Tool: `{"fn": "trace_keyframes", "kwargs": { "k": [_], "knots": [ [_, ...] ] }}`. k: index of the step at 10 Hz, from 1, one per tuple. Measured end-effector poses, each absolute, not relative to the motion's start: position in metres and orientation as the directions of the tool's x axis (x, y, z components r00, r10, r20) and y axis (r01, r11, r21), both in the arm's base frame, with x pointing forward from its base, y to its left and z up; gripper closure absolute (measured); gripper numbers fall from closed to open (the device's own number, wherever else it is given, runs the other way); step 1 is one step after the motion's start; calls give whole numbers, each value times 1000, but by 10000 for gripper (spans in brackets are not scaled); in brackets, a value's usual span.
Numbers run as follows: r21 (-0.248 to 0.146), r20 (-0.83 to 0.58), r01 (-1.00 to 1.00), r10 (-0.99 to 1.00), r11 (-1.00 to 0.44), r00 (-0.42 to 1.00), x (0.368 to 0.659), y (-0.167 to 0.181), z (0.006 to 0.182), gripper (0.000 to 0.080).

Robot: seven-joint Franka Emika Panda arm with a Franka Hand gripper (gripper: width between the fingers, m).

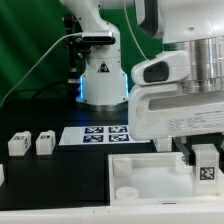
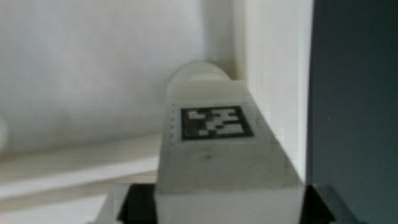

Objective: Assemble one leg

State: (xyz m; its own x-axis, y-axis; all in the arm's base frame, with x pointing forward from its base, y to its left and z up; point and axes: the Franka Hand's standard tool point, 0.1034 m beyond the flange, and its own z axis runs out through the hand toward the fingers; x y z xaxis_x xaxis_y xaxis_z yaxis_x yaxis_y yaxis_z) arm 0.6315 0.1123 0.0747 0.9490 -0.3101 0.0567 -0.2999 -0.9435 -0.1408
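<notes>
My gripper (image 1: 205, 160) hangs over the right part of the large white tray (image 1: 140, 172) and is shut on a leg (image 1: 206, 166), a small white block with a black-and-white tag. In the wrist view the leg (image 2: 217, 140) stands up between my black pads (image 2: 135, 205), its rounded tip close to the tray's inner wall (image 2: 107, 80). Two more legs (image 1: 19, 144) (image 1: 45, 143) stand on the black table at the exterior view's left.
The marker board (image 1: 98, 134) lies flat in front of the arm's white base (image 1: 103, 82). Another small white block (image 1: 163, 145) sits just behind the tray. The tray's edge meets the dark table (image 2: 356, 90) beside the leg.
</notes>
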Motion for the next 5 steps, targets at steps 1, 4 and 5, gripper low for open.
{"fn": "trace_keyframes", "kwargs": {
  "k": [1, 4, 5],
  "knots": [
    [-166, 48, -435, -447, -885, 893, 633, 110, 74, 502],
    [-204, -25, -739, -751, -642, 660, 632, 106, 74, 502],
    [-208, -49, -808, -819, -551, 571, 631, 106, 74, 501]
  ]
}}
